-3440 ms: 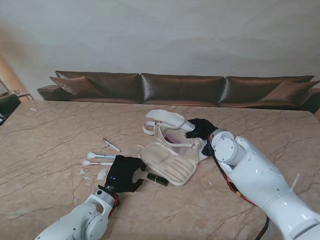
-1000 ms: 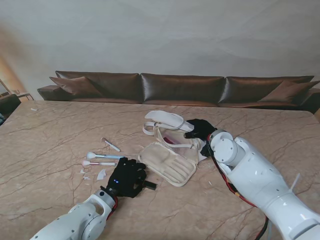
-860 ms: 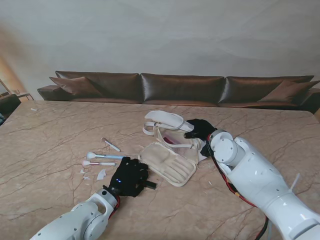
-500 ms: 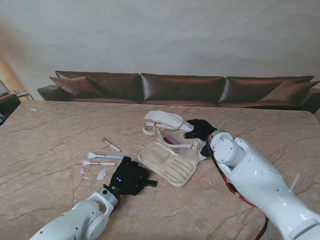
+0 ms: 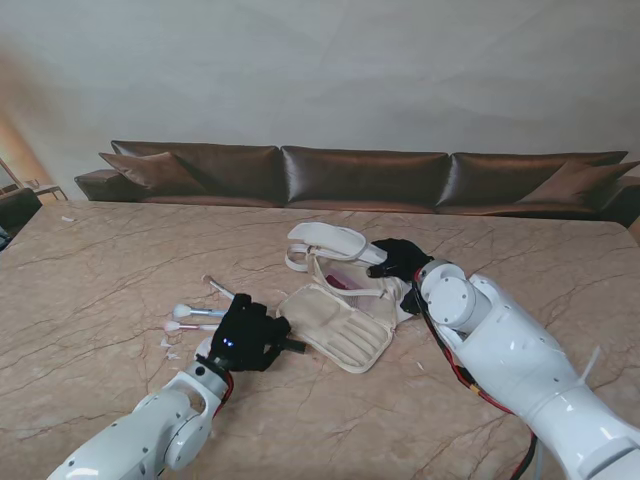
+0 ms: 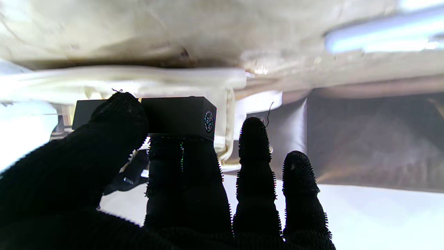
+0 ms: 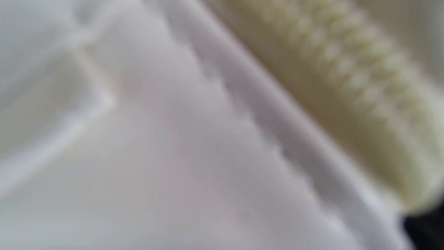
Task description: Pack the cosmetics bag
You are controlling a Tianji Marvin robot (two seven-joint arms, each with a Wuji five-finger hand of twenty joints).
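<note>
LEFT: your left hand clamps the black lipstick case between thumb and finger, lifted for insertion | BAG: cosmetics bag lies open just beyond its fingertips | RIGHT: your right hand rests on the bag's far rim, probably steadying it; grip not discernible.

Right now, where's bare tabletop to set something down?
Bare marble on the left, beyond the brushes toward the sofa, and nearer to me between the two arms. Crowded at the open cosmetics bag: left robot hand holding the black tube beside it, right robot hand on its far side.
</note>
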